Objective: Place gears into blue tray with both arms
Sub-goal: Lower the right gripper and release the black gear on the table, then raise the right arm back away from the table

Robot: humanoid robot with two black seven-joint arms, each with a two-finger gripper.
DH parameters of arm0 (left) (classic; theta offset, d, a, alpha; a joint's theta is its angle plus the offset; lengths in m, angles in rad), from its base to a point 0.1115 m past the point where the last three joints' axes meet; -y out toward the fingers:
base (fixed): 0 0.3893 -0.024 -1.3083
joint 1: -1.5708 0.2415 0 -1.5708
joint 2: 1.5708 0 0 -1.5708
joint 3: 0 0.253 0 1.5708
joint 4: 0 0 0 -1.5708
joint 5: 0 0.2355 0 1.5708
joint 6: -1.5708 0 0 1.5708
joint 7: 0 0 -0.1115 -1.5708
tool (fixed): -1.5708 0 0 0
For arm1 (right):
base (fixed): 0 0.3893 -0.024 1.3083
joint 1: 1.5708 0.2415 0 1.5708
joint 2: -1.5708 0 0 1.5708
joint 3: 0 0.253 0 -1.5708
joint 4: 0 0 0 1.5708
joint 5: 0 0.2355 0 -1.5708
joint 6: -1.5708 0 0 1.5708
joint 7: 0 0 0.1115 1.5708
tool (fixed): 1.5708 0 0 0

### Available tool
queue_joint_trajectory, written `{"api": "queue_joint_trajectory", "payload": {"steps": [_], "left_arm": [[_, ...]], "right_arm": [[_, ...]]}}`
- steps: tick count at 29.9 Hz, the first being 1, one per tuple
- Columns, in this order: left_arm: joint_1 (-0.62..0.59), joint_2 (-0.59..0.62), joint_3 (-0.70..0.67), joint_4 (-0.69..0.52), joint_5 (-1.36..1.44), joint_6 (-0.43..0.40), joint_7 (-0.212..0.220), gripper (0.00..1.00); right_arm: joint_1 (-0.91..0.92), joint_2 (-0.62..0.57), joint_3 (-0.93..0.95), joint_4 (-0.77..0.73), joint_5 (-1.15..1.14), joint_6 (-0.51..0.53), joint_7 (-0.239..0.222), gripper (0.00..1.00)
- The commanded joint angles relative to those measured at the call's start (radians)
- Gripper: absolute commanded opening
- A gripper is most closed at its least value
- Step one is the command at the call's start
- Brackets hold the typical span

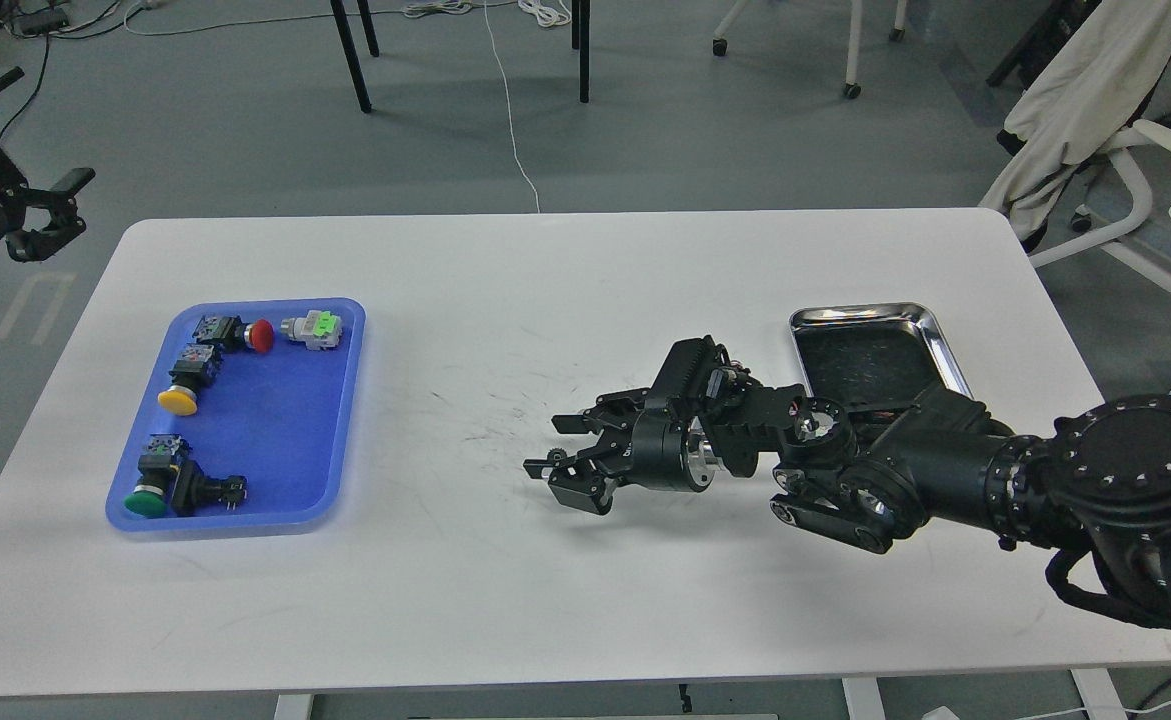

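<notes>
One tiny black gear (555, 456) shows by the fingertips of my right gripper (547, 446), low over the middle of the white table (565, 280). That gripper's fingers are spread apart; whether the gear touches a finger or lies loose I cannot tell. The blue tray (275, 430) lies at the left of the table, well apart from the right gripper, and holds only coloured push-button switches (183, 392). My left gripper (57, 212) hangs open and empty beyond the table's far left corner, above the floor.
A shiny silver tray (930, 335) with a dark bottom lies at the right, partly behind my right arm (905, 470). Chair and table legs stand on the floor beyond the far edge; a white chair with cloth is at far right.
</notes>
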Motion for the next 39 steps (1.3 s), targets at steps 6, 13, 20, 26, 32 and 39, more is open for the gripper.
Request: {"api": "queue_joint_trajectory", "payload": {"steps": [6,13,20,26,32,39], "left_arm": [[0.003,-0.003,0.002,0.002,-0.002,-0.016,0.0,0.99],[0.001,-0.001,-0.007,0.002,0.005,-0.016,0.061,0.99],[-0.014,-0.007,0.002,0.0,0.021,-0.016,0.042,0.99],[-0.048,-0.004,0.001,-0.102,0.207,-0.016,-0.034,0.99],[-0.065,-0.003,0.002,-0.248,0.3,0.007,-0.052,0.99],[-0.074,0.002,0.002,-0.371,0.466,0.055,-0.078,0.99]], "right_arm": [[0.021,0.0,0.152,-0.052,0.161,0.011,0.0,0.77],[0.087,0.0,0.285,-0.104,0.365,0.013,0.0,0.85],[0.162,0.0,0.318,-0.142,0.641,0.014,0.0,0.9],[0.182,0.0,0.373,-0.153,0.864,0.014,0.0,0.92],[0.179,-0.104,0.39,-0.185,1.025,0.014,0.0,0.94],[0.172,-0.242,0.47,-0.184,1.146,0.029,0.0,0.94]]}}
